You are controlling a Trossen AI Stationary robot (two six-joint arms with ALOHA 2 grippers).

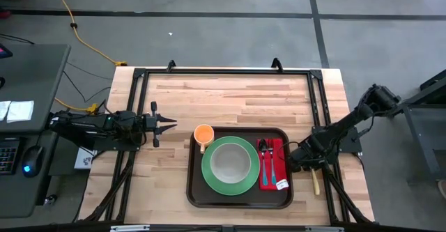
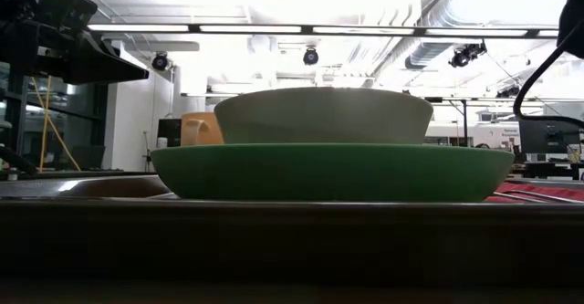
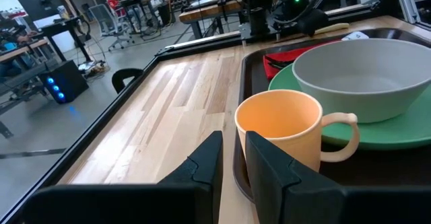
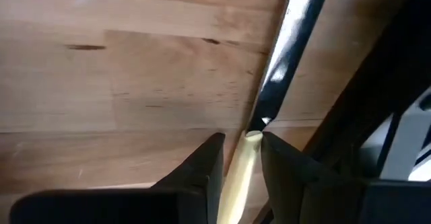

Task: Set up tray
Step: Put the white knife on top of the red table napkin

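Dark brown tray, green plate, pale grey bowl, orange mug, red napkin, cream-handled utensil between black right gripper fingers, light wood table.

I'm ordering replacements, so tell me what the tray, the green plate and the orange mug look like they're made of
The tray looks like dark brown moulded plastic: rounded corners, a raised rim, a dull sheen. The green plate seems plastic or melamine, evenly coloured and matte, though glazed ceramic can't be excluded. The orange mug looks like matte plastic with a thin, smooth rim.
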